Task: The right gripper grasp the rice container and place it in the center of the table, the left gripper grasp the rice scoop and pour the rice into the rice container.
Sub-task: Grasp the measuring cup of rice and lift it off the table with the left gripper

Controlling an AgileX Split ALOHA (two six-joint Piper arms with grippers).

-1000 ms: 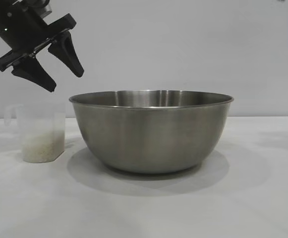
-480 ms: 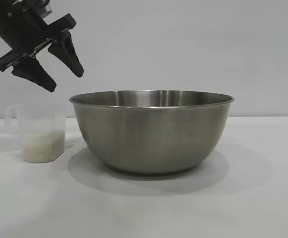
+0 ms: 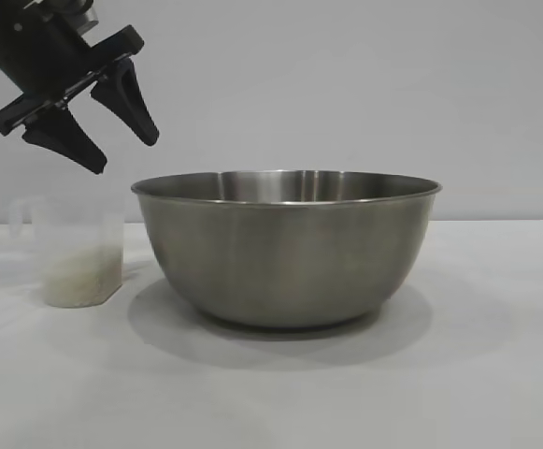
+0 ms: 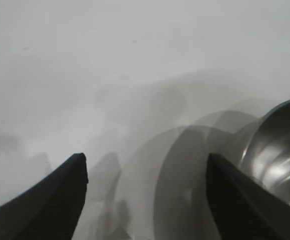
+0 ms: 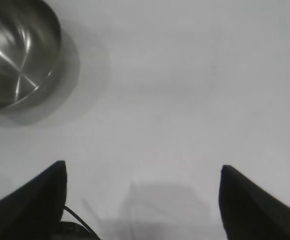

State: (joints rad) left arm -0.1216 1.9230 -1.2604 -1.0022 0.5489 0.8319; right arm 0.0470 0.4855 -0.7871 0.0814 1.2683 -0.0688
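Only the right gripper is seen to shift between views, up out of sight: the rice container is already parked mid-worktop, so pouring is left. The rice scoop stays untouched beside it, under the left gripper, fingers apart and empty; the right gripper is gaping too, well clear.

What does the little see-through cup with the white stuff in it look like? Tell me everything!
The rice scoop is a small cup of cloudy clear plastic with a loop handle at its rim. It stands upright on the white table, beside the big steel rice container and apart from it. White rice fills roughly its lower third. Nothing grips it; the left gripper hangs open above it.
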